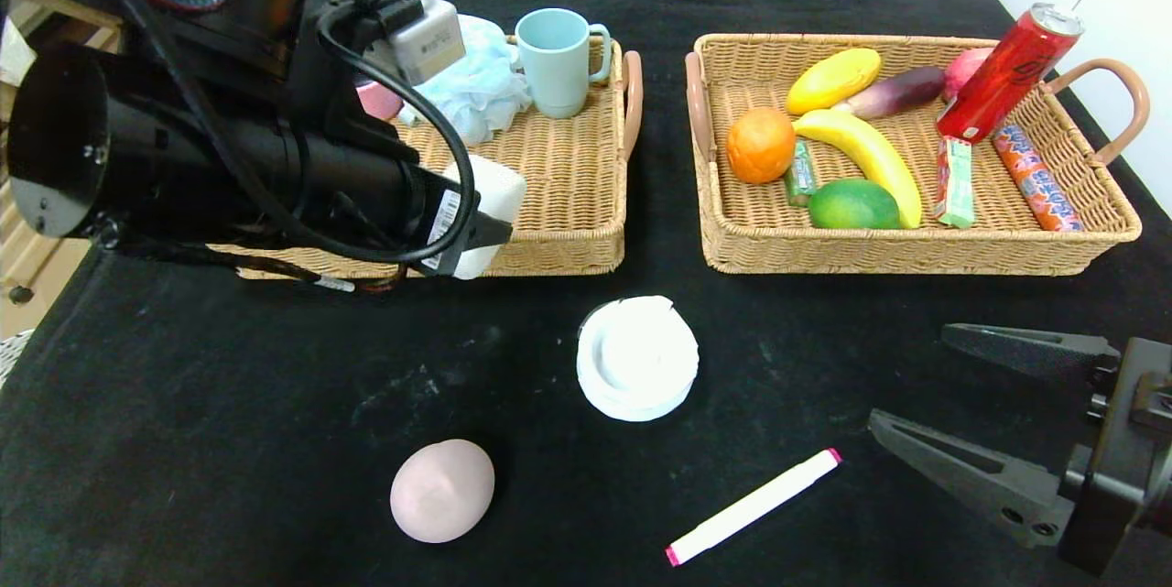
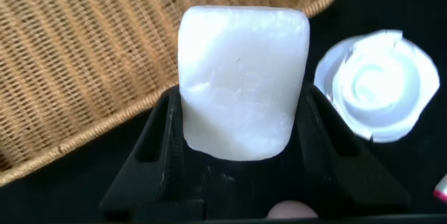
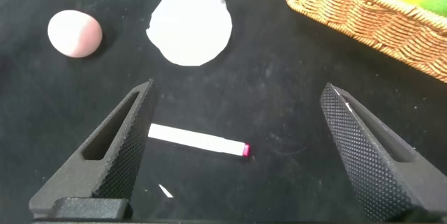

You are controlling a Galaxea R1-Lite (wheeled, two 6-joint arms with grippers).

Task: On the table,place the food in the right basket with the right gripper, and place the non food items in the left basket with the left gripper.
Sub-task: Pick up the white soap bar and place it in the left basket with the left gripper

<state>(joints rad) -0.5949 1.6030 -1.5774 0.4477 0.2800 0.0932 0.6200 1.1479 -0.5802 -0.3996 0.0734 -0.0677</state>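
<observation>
- We take the flat white disc (image 1: 637, 358) on the black table (image 1: 229, 440) as our landmark; it lies between the two baskets and the table's near edge.
- Our left gripper (image 2: 241, 133) is clamped on the white soap-like bar (image 2: 242, 81), one dark finger on each side of it.
- The bar hangs above the near rim of the left basket (image 1: 558, 202), which sits beyond the disc and to its left.
- In that basket we see a light blue mug (image 1: 557, 60), a pale blue mesh puff (image 1: 476, 83) and something pink (image 1: 378, 100) partly hidden behind our arm.
- Our right gripper (image 1: 952, 404) hovers over the table to the right of the disc, its two fingers spread wide apart and holding nothing.
- The white marker with pink ends (image 1: 753, 506) lies on the cloth nearer to us than the disc and to its right; in the right wrist view it shows between the spread fingers, below them.
- The pale pink egg-shaped lump (image 1: 443, 489) rests on the table nearer than the disc and to its left, well apart from the marker.
- The right basket (image 1: 916, 248) stands beyond the disc and to its right.
- It holds the orange (image 1: 761, 145) with the green gum pack (image 1: 802, 173) just beside it, a banana (image 1: 870, 157), a green fruit (image 1: 853, 204), a yellow fruit (image 1: 833, 80), a red can (image 1: 1007, 74) leaning on the far rim, and other packets.
</observation>
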